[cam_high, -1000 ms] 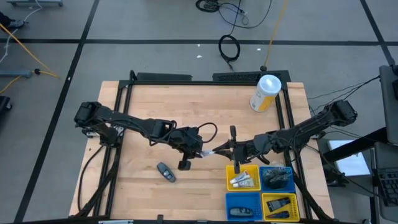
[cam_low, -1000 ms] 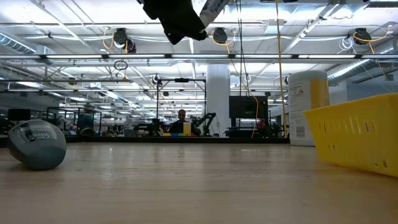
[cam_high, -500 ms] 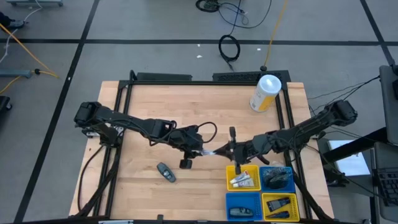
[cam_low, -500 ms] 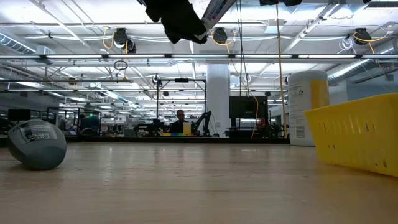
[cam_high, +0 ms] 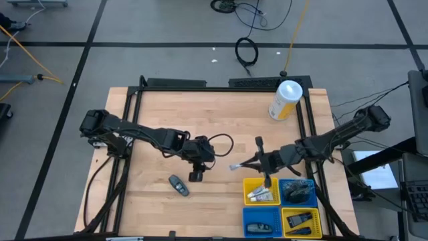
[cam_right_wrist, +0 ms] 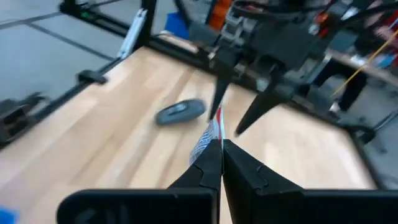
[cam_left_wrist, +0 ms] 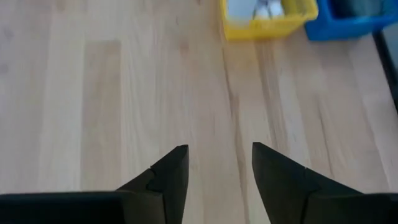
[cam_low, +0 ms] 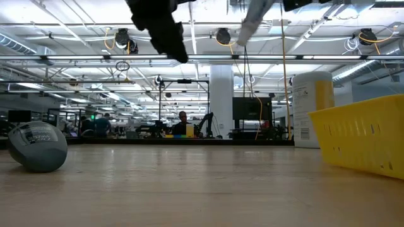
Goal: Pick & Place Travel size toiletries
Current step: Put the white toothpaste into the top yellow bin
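Right end effector (cam_high: 239, 165), clenched on a small white tube (cam_high: 235, 167), is hanging mid-frame just left of the yellow bin (cam_high: 261, 191), seemingly to drop it there, while left end effector (cam_left_wrist: 214, 165) is standing released, empty above bare worktop (cam_high: 200, 117).

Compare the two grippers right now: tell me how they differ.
The right gripper has its fingers shut on a small white tube, while the left gripper has its fingers apart and holds nothing. The right gripper hovers just beside the yellow mesh bin; the left gripper hangs farther off, over bare wooden table. Both are dark and off the table.
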